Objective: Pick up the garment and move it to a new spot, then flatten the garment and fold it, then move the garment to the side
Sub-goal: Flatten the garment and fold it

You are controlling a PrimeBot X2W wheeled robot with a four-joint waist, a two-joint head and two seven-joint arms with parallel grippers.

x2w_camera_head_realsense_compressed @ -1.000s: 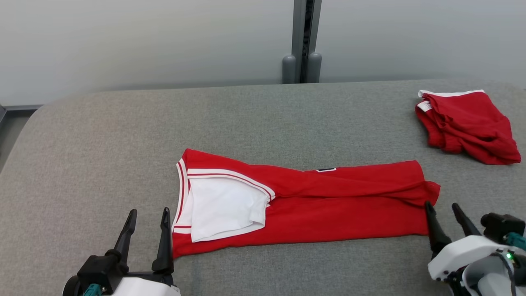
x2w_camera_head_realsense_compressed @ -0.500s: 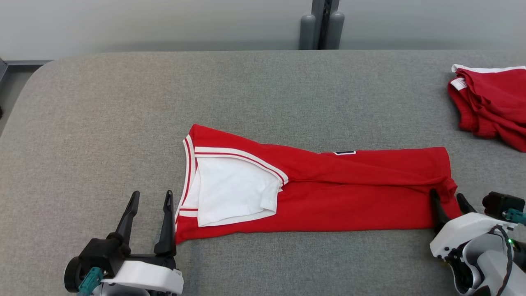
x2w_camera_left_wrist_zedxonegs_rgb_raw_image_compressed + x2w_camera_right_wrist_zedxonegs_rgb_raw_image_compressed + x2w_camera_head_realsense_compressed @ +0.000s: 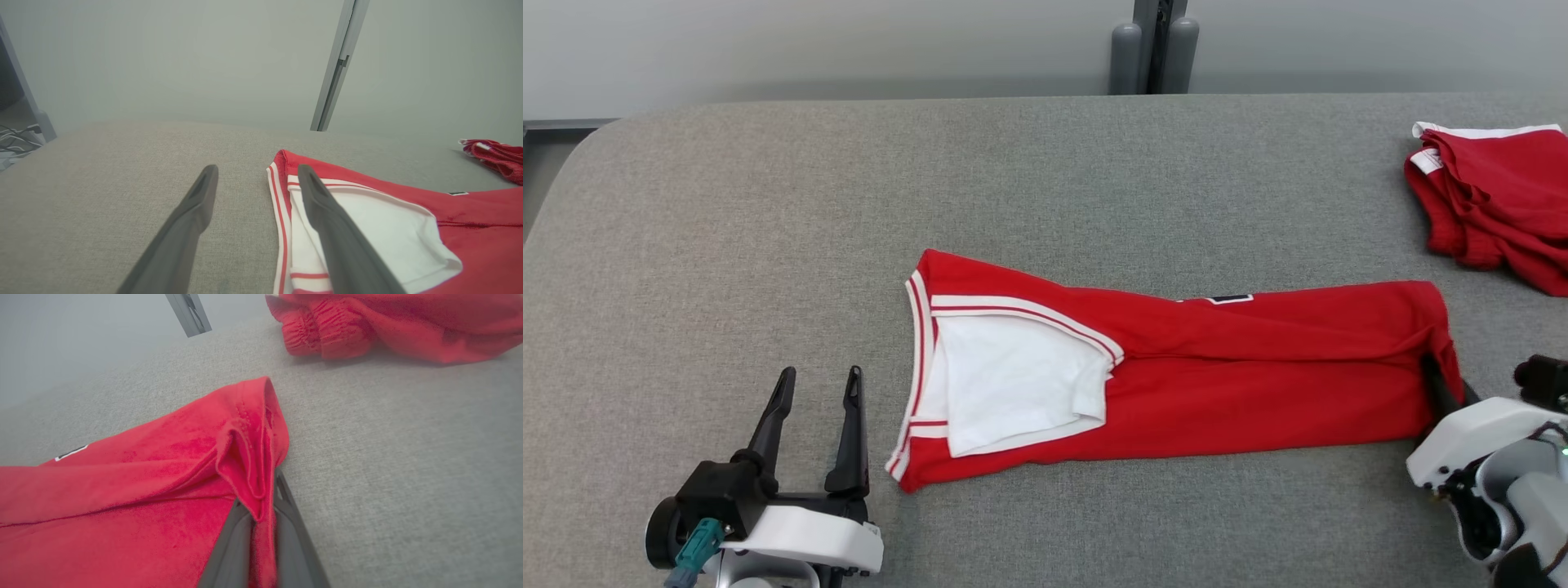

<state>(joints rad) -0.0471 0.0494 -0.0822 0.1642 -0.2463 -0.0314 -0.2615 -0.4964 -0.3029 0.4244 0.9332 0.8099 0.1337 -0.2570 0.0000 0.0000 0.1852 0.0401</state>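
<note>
Where the garment [image 3: 1217, 384] lies: stretched flat along the middle of the grey worktop [image 3: 768, 204], folded into a long red band. Its white-trimmed end is toward the robot's left and its plain hem toward the robot's right.
White panel [image 3: 1013, 384]: lies folded on top of the garment at its trimmed end, bordered by red and white stripes.
Label [image 3: 1229, 299]: small and dark, on the garment's far edge, a little past its middle toward the hem.
Right tool [image 3: 1441, 382]: clenched on the garment's hem at the near corner. In the right wrist view a ridge of red cloth is pinched between the two dark fingers [image 3: 226, 551], and the hem bunches up there.
Left tool [image 3: 821, 371]: released, fingers spread with nothing between them, just off the garment's trimmed end by its near corner. The closer finger does not touch the cloth.
Second red garment [image 3: 1494, 204]: a crumpled heap with a white band, beyond the garment's hem end on the far side, well apart from it.
Post [image 3: 1152, 41]: grey, upright against the pale wall behind the garment.
Cables [image 3: 16, 139]: loose, off the worktop, well past the garment's trimmed end.
</note>
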